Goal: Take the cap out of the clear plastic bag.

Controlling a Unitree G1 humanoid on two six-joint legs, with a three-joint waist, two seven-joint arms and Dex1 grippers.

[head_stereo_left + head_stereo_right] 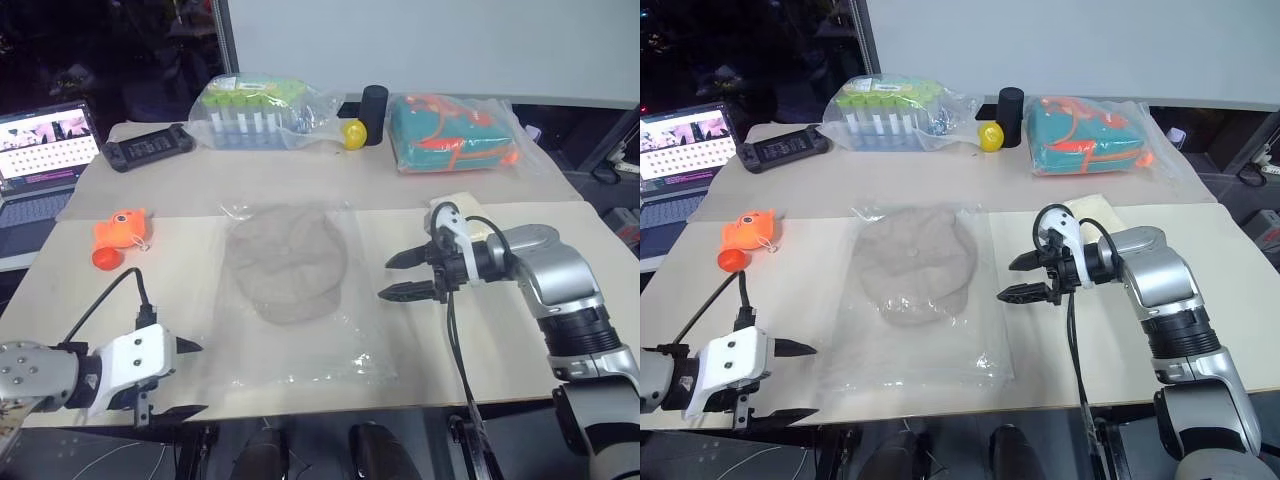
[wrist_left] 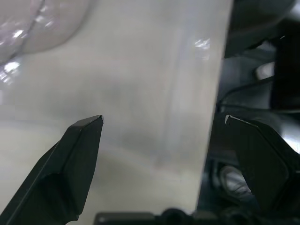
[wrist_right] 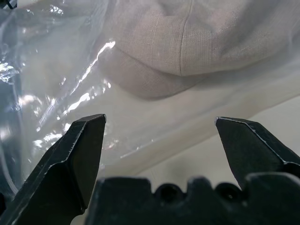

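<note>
The beige cap (image 1: 287, 262) lies flat inside the clear plastic bag (image 1: 330, 360) in the middle of the table; the right wrist view shows the cap (image 3: 197, 37) through the glossy film. My right gripper (image 1: 399, 276) hovers open just right of the bag, its fingers pointing left toward the cap. My left gripper (image 1: 188, 380) is open at the table's near left edge, beside the bag's near left corner. Nothing is between either pair of fingers.
At the back stand a clear bag of green-topped tubes (image 1: 255, 110), a yellow ball (image 1: 353, 133), a black cylinder (image 1: 375, 114) and a bagged teal-and-orange bundle (image 1: 452, 133). An orange toy (image 1: 120, 233), a black device (image 1: 148, 148) and a laptop (image 1: 40, 160) are at left. A cream block (image 1: 455, 205) lies behind my right gripper.
</note>
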